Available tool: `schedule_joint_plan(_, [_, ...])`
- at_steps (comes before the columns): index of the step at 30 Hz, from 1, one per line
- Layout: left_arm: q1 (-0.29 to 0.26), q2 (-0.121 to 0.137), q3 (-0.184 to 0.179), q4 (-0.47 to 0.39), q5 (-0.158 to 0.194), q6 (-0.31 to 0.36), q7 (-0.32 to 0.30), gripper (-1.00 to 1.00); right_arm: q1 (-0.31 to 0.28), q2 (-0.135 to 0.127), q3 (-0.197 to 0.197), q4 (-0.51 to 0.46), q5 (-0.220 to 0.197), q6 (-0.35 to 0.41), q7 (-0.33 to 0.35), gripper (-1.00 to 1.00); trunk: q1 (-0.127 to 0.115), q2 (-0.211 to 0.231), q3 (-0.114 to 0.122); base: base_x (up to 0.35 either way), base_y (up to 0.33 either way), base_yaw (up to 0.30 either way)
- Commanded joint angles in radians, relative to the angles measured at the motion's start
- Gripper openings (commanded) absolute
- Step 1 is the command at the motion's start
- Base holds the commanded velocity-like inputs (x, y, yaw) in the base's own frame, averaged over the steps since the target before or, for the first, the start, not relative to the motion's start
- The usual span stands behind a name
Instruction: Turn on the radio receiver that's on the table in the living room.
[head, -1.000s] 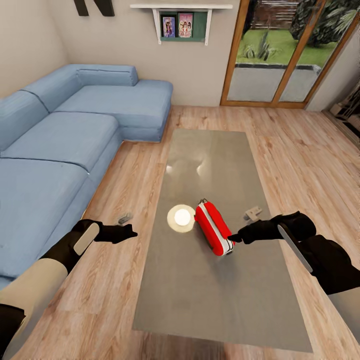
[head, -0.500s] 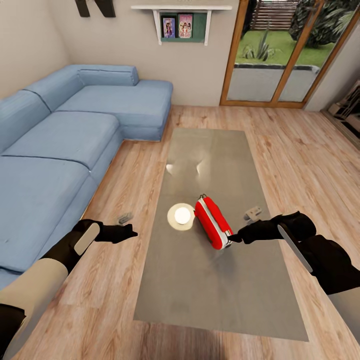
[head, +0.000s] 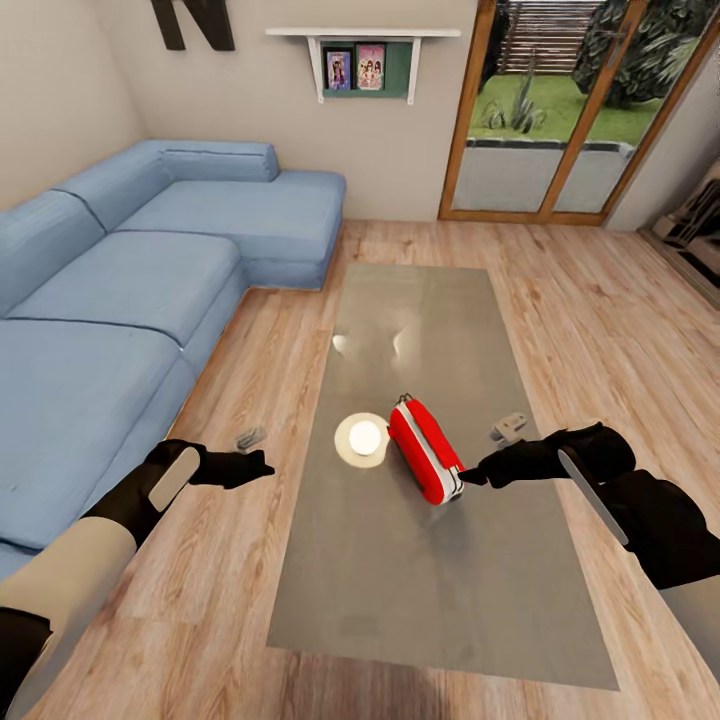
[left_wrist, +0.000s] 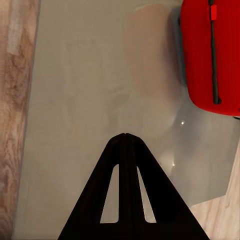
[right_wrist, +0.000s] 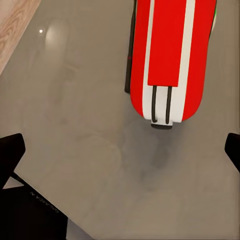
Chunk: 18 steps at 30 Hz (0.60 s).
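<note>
Radio: the small bright red rounded radio receiver (head: 425, 450) with white stripes lies on the long low table with glossy grey-brown top (head: 420, 590), near its middle; in the head view it is a little toward 2 o'clock from the picture centre.
Right gripper: the black right gripper (head: 473, 475) is at 3 o'clock of the radio, its tip just beside the radio's near end; I cannot tell if it touches. In the right wrist view (right_wrist: 120, 165) the two fingers stand wide apart, released, and hold nothing.
Left gripper: the black left gripper (head: 262, 464) hovers over the tabletop near its left edge, at 9 o'clock of the radio, well apart from it. In the left wrist view (left_wrist: 125, 136) its fingers are pressed together to one point, clenched on nothing.
Wrist views: the right wrist view shows the radio's narrow edge (right_wrist: 169, 60) with two white stripes and two dark slots; the left wrist view shows the radio's red body (left_wrist: 210, 55) with a thin dark line along it.
Reflection: a round white lamp reflection (head: 364, 436) shines on the tabletop, touching the radio's side at 9 o'clock.
Shelf: a white wall shelf (head: 362, 34) at 12 o'clock holds two small colourful pictures (head: 354, 68).
Room: a blue sectional sofa (head: 110, 320) is at 9 o'clock, wooden-framed glass doors (head: 570, 110) at 1 o'clock, a dark letter N (head: 195, 20) on the beige wall at 11 o'clock.
</note>
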Motion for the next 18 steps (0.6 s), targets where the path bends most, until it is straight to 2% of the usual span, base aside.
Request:
schedule_joint_plan(1, [0.000, 0.000, 0.000, 0.001, 0.000, 0.000, 0.000, -1.00, 0.000, 0.000, 0.000, 0.000, 0.000, 0.000, 0.000, 1.00, 0.000, 0.000, 0.002, 0.000, 0.000, 0.000])
schedule_joint_plan(18, [0.000, -0.002, -0.001, 0.023, -0.001, -0.006, 0.002, -1.00, 0.000, -0.006, 0.000, 0.000, 0.000, 0.000, -0.003, 1.00, 0.000, 0.000, 0.028, 0.000, 0.000, 0.000])
